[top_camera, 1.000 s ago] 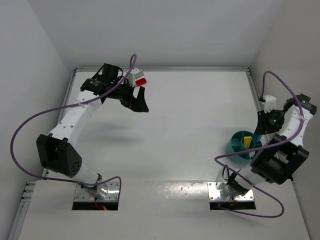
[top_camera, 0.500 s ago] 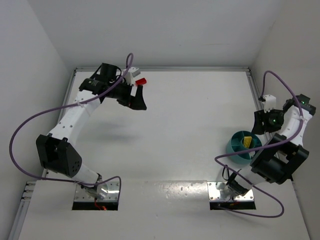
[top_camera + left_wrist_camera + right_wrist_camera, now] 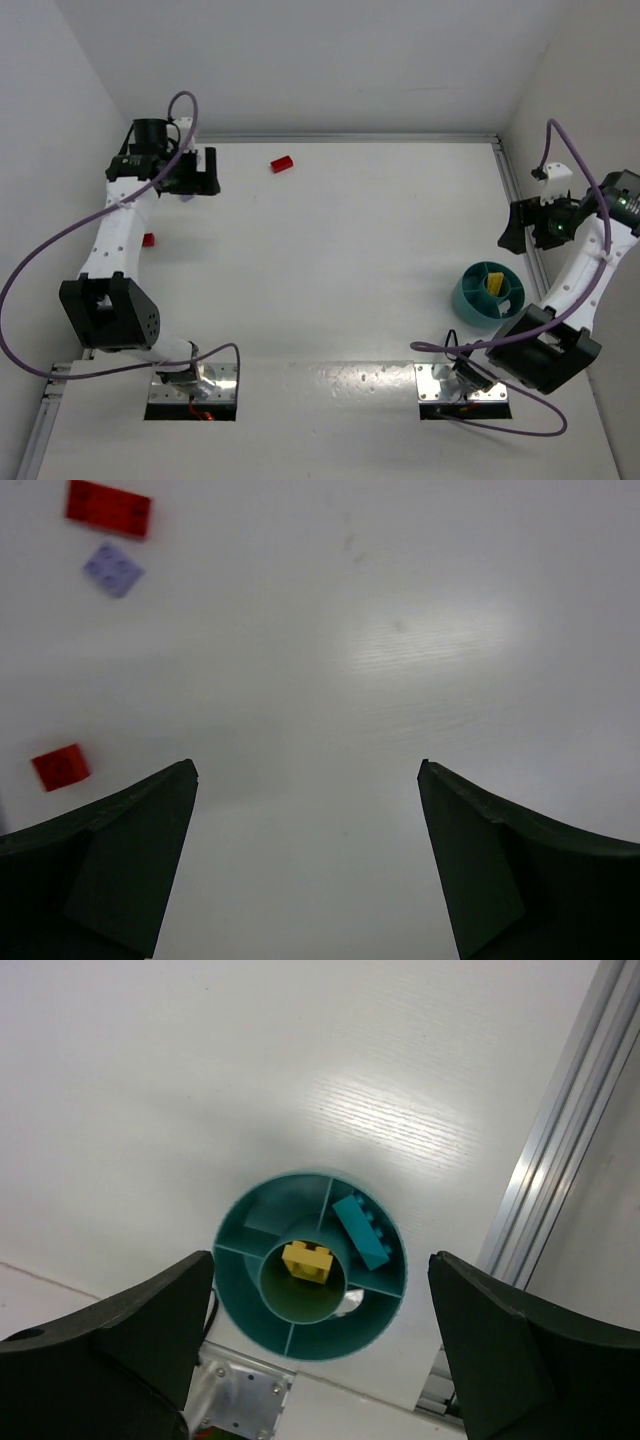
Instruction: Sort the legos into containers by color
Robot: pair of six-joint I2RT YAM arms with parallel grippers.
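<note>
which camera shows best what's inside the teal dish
Right wrist: it looks straight down into the teal dish, showing a yellow brick in the central ring and a cyan brick in an outer compartment. Top external shows it small, yellow only. Left wrist misses it.

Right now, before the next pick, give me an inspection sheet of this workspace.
Surface: white table, no spills seen.
Job's things: teal dish holds a yellow brick in its centre ring, a cyan brick in an outer compartment; loose on the table, a red brick, a second red brick, a pale brick.
Clutter: nothing seen.
Claws: left claw open, empty; right claw open, empty, over the dish.
Cables: purple cables loop off both arms; one loop lies near the dish.
Surroundings: white walls; metal rail at the table edge.
</note>
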